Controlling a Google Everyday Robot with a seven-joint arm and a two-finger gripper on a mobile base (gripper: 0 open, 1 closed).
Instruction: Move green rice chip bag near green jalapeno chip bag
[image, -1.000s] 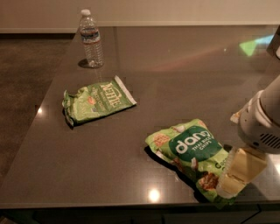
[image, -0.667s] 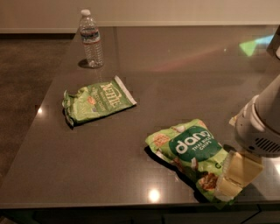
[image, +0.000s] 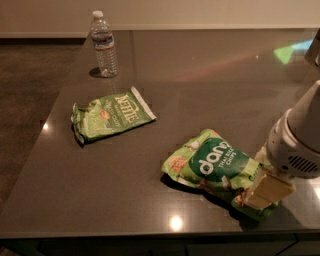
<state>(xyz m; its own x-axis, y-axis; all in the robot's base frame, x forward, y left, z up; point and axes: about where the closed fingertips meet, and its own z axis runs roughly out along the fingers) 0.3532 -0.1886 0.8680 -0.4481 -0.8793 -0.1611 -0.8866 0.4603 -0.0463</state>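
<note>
The green rice chip bag (image: 214, 170) lies flat near the front right of the dark table, lime green with a dark green oval and white "dang" lettering. The green jalapeno chip bag (image: 111, 115) lies flat to its upper left, pale green with a white strip along its right end. A wide gap of table separates the two bags. My gripper (image: 267, 191) is at the rice chip bag's right end, down on or just over it, and covers that end of the bag. The white arm housing (image: 295, 142) rises behind it.
A clear plastic water bottle (image: 104, 45) stands upright at the back left of the table. The table's front edge (image: 150, 234) runs just below the rice chip bag and the gripper. The left edge lies close to the jalapeno bag.
The arm has edged very slightly down at the rice chip bag's right end. The rice chip bag has shifted and turned slightly; the jalapeno bag has not moved.
</note>
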